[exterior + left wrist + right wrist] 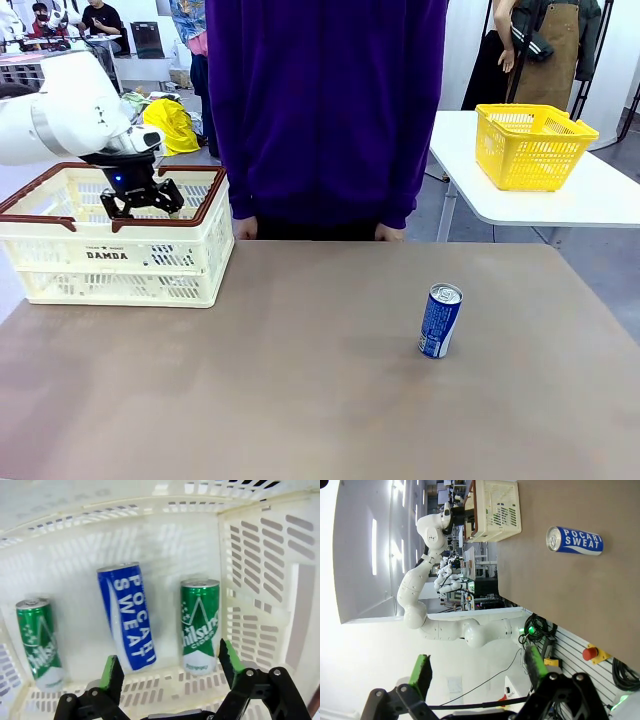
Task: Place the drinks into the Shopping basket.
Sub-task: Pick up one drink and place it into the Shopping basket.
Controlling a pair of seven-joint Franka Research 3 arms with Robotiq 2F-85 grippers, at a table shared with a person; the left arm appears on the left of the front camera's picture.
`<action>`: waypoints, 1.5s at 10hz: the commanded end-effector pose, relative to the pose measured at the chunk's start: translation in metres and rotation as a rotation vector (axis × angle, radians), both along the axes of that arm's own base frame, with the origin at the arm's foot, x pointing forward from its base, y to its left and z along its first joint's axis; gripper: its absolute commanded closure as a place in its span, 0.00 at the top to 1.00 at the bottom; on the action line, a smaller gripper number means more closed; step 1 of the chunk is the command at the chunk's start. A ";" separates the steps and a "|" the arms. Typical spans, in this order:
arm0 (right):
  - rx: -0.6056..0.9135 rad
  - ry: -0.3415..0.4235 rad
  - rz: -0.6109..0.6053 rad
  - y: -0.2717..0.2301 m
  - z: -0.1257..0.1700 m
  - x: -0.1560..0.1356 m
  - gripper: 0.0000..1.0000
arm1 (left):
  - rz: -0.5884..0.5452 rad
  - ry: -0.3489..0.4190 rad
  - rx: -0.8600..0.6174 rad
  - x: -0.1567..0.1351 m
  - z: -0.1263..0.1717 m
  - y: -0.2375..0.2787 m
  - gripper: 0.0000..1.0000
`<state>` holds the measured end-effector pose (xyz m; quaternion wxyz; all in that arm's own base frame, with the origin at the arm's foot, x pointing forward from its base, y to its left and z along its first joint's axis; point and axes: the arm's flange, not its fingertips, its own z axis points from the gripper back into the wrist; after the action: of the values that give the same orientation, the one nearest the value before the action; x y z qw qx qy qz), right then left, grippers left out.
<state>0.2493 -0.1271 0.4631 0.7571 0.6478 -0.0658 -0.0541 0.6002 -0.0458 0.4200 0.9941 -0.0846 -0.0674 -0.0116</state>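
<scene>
Three down: the blue can in the basket (127,617) sits between the left-hand green can (37,642) and the right-hand green can (200,625). All of them look to be lying flat on the floor of the Shopping basket (260,580).
One to go: the last blue can (440,320) stands upright on the brown table (300,400), over on my right side and well apart from the basket.
Left fingers: my left gripper (142,208) hangs over the basket's open top, spread wide, with nothing between the green pads.
Right fingers: my right gripper (477,672) is wide open and empty too. It's up off the table, nowhere near that can.
Step, I reckon: the drop-off at the basket looks finished, so fetching the final can is what's on.
Next move: the can is on my right, so the right arm seems the obvious pick. It needs to come down with the pads either side of the can's body, squeeze, lift and carry it across to the basket, clearing the brown rim on the way in.
Writing: both blue cans say "POCARI SWEAT" in white. The green ones read something like "Chilsung Cider". The basket's side says "DAMDA".
Not mine: the yellow mesh basket (530,145) on the other table, and the person in a purple top (325,110) at the far edge.
</scene>
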 end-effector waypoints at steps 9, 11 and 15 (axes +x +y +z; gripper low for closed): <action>0.026 0.006 -0.012 0.002 0.007 0.003 1.00 | -0.260 -0.075 -0.548 -0.151 0.192 0.089 1.00; 0.026 0.006 -0.012 0.002 0.007 0.003 1.00 | -0.201 -0.148 -0.715 -0.188 0.172 0.140 1.00; 0.026 0.006 -0.012 0.002 0.007 0.003 1.00 | -0.045 -0.158 -1.074 -0.207 0.100 0.234 1.00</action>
<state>0.2493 -0.1271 0.4630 0.7570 0.6479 -0.0656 -0.0541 0.3733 0.1837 0.5209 0.8225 -0.5509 -0.1392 -0.0239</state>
